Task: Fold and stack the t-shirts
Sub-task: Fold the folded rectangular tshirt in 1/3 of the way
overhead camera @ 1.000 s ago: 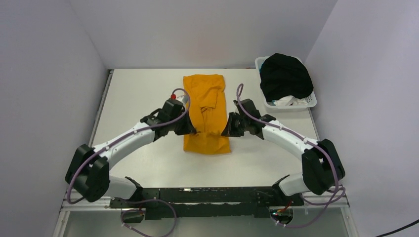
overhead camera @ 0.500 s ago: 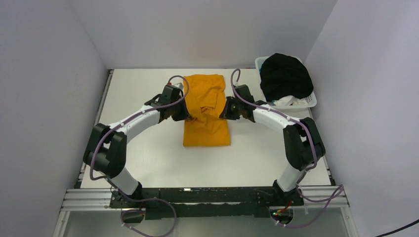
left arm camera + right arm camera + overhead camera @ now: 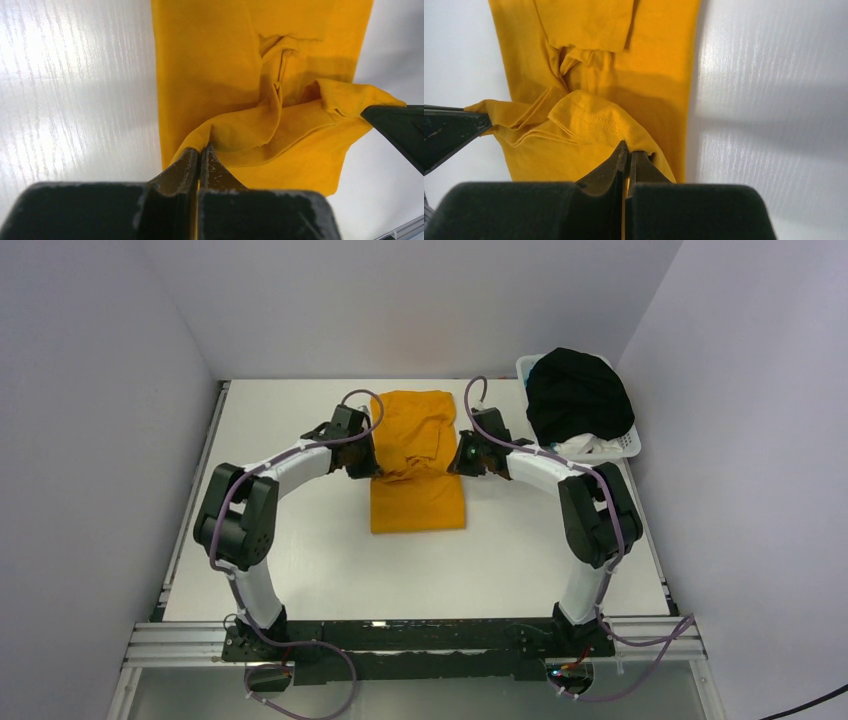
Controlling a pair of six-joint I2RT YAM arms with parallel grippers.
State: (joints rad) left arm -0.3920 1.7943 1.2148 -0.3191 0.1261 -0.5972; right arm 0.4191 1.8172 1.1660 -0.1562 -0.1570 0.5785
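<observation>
The left end effector [image 3: 200,152] and right end effector [image 3: 626,150] pinch the mustard-orange t-shirt [image 3: 418,508] (jaws tightly closed); carry both corners level for a square fold.

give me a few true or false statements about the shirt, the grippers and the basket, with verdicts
1. The left gripper and right gripper are each shut on an edge of the orange t-shirt. True.
2. The white basket sits far left. False: it is at the far right corner of the table.
3. A black garment is heaped on the basket. True.
4. The orange t-shirt lies inside the basket. False: it lies on the table between the two arms.
</observation>
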